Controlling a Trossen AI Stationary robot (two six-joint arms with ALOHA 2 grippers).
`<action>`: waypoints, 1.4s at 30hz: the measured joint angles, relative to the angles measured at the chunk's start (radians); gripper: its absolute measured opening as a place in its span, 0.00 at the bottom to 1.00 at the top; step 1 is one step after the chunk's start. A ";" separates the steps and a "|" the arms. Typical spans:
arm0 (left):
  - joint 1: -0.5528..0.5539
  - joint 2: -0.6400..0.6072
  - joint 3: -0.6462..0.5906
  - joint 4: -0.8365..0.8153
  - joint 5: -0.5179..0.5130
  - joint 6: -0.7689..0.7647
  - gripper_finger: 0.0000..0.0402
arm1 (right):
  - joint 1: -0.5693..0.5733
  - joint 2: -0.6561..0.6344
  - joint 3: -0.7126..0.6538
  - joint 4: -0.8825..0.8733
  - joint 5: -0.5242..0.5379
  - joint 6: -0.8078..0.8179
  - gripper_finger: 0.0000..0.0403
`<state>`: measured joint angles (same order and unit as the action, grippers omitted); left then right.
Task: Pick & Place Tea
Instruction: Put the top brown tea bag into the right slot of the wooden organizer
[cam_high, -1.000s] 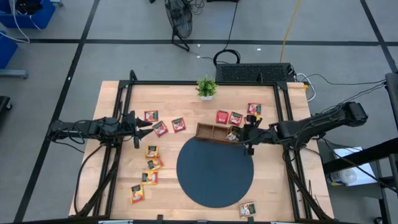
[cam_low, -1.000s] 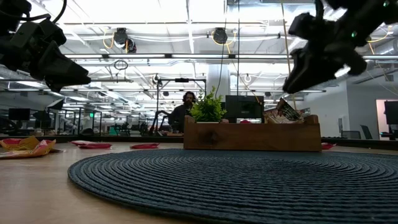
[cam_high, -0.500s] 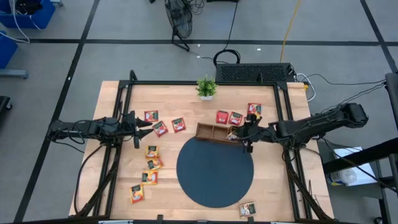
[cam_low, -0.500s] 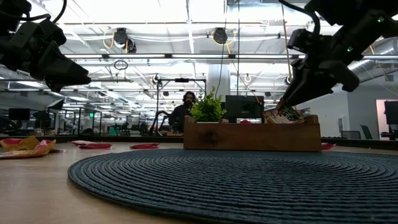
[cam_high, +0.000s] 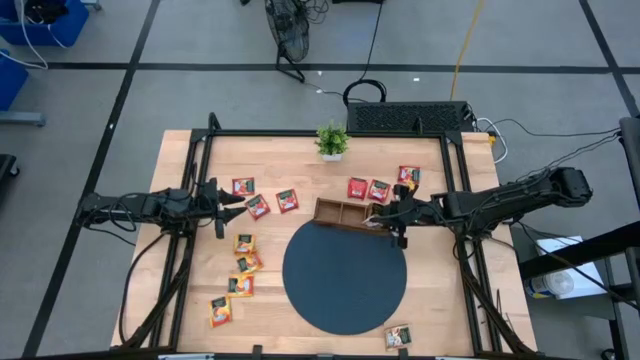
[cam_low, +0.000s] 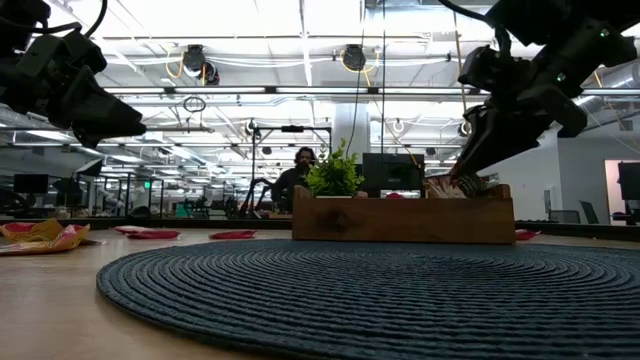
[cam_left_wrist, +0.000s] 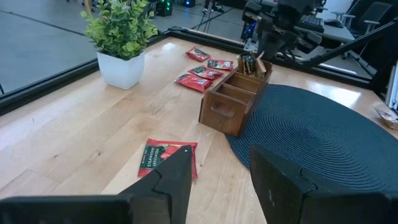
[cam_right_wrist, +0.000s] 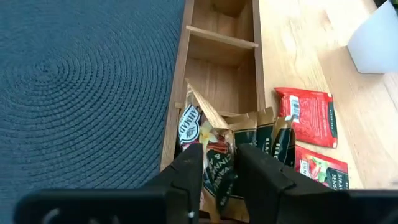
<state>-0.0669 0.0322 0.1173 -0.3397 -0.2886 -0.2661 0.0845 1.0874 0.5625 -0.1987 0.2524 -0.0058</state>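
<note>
The brown wooden tray (cam_high: 340, 210) stands at the dark round mat's (cam_high: 345, 275) far edge. Several tea sachets (cam_right_wrist: 267, 134) stick up out of its compartment nearest the table's right side. My right gripper (cam_right_wrist: 219, 158) reaches into that bunch from the table's right and is shut on one dark green and yellow tea sachet (cam_right_wrist: 217, 171). Red sachets (cam_high: 368, 188) lie flat behind the tray. Red ones (cam_high: 257, 206) and yellow-orange ones (cam_high: 243, 262) lie on the left half. My left gripper (cam_high: 243, 200) hovers open at the left, above the red ones. My right gripper has the sachet's upper edge (cam_right_wrist: 216, 163) between its two fingers (cam_right_wrist: 186, 174), and the sachet fills the gap. The fingers slant down from the table's right side. The sachet stands upright, its lower part inside the tray's compartment among the other sachets.
A small potted plant (cam_high: 332, 140) stands at the far edge. One more sachet (cam_high: 398, 337) lies near the front edge, right of the mat. Black frame rails (cam_high: 462, 200) run along both table sides. A person (cam_low: 295, 180) sits in the room far behind the table.
My right gripper has sunk a little, from above the tray down onto the sachets that stick out of its right compartment. The mat's near edge has shifted a little toward the left.
</note>
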 joint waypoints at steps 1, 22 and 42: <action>0.000 0.000 0.000 0.000 0.000 0.000 0.40 | 0.000 0.000 0.000 -0.001 0.000 -0.004 0.17; 0.000 0.000 0.000 0.000 0.000 0.000 0.40 | 0.121 0.060 0.350 -0.383 0.164 0.146 0.00; 0.000 0.000 0.000 0.000 0.000 0.000 0.40 | 0.177 0.715 0.779 -1.124 0.274 0.269 0.00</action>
<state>-0.0669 0.0322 0.1173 -0.3393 -0.2886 -0.2661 0.2611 1.8019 1.3414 -1.3228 0.5260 0.2635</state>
